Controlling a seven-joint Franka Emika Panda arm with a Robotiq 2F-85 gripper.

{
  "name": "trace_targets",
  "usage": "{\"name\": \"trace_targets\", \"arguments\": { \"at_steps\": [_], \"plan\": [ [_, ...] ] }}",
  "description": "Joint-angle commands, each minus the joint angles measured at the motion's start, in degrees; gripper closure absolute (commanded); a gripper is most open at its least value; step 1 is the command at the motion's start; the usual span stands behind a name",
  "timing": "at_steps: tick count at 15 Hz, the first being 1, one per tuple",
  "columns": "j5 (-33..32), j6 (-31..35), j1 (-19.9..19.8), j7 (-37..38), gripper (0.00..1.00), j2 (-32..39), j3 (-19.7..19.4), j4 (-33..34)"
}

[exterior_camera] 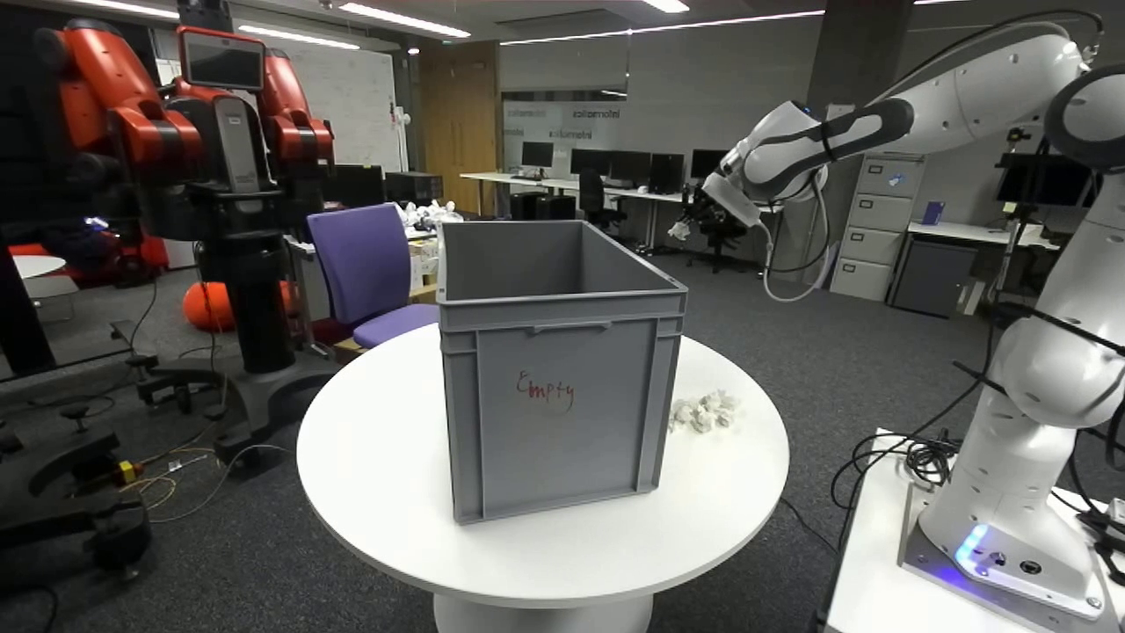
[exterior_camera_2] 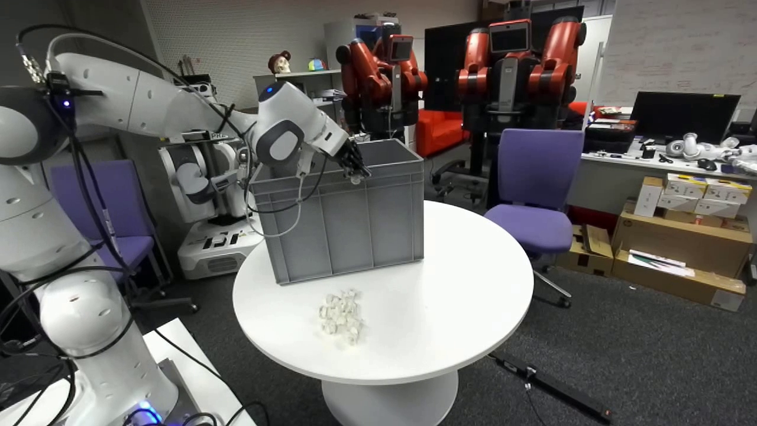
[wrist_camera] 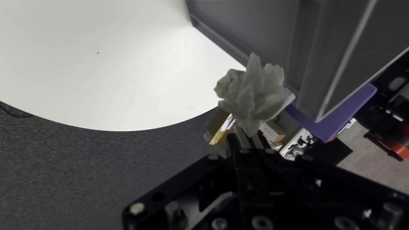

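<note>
One crumpled whitish paper [wrist_camera: 254,92] is pinched in the gripper [wrist_camera: 250,140], jaws narrowed right onto it, and it flares out past their tips! One grey crate [exterior_camera_2: 349,231] stands near the jaws, which hang outside its wall. One round white table [exterior_camera_2: 461,296] sits lower than they do, and on it, well below the jaws, lies one heap of crumpled white pieces [exterior_camera_2: 340,315], too bunched to count. Now the views: the wrist view gives us the folds of the held paper, tiny in both exterior views, while the heap shows only from outside. And look, red handwriting [exterior_camera: 545,389] reading "Empty" pops up on the crate's end in an exterior view, and two red robots [exterior_camera_2: 507,89] stand beyond the jaws in an exterior view.
</note>
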Motion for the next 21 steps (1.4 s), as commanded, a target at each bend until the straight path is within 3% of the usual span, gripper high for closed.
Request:
{"name": "trace_targets", "arguments": {
  "at_steps": [1,9,10,11,15,21],
  "plan": [
    [-8.1,1.9,-0.1,10.3,1.00,-6.3,5.8,-3.7],
    [-33.6,-1.6,-3.4,40.0,1.00,-4.5,24.0,0.9],
    [-36.8,-2.5,-3.7,43.0,0.74,-3.9,25.9,1.5],
    [-39.0,-3.2,-3.7,45.2,0.73,-3.3,27.0,2.0],
    [-41.8,-5.6,-3.0,48.3,0.42,-2.0,28.5,3.6],
    [-38.6,-3.7,-3.8,45.5,0.01,-5.3,24.8,-0.4]
  ]
}}
